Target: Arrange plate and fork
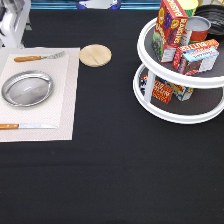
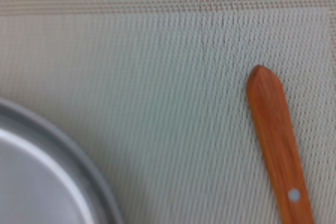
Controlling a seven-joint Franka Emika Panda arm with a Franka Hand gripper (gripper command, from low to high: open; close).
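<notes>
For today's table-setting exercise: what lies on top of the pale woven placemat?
On the pale woven placemat lie the round silver metal plate, the wooden-handled fork above it and a wooden-handled knife below it. The mat's surface under the plate is hidden.

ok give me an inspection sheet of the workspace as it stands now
surface: black table with a pale placemat at the exterior view's left.
job's things: plate lies flat in the middle of the placemat; fork lies on the placemat above the plate in the exterior view, apart from it, tines pointing to the view's right.
clutter: knife on the placemat below the plate; wooden coaster beside the placemat's upper right corner; two-tier white turntable rack at the right, holding boxes and a can.
grippers: pincer at the upper left edge, above the fork's handle end, holding nothing visible.
cables: nothing seen.
surroundings: dark shapes along the top edge, unclear.
</notes>
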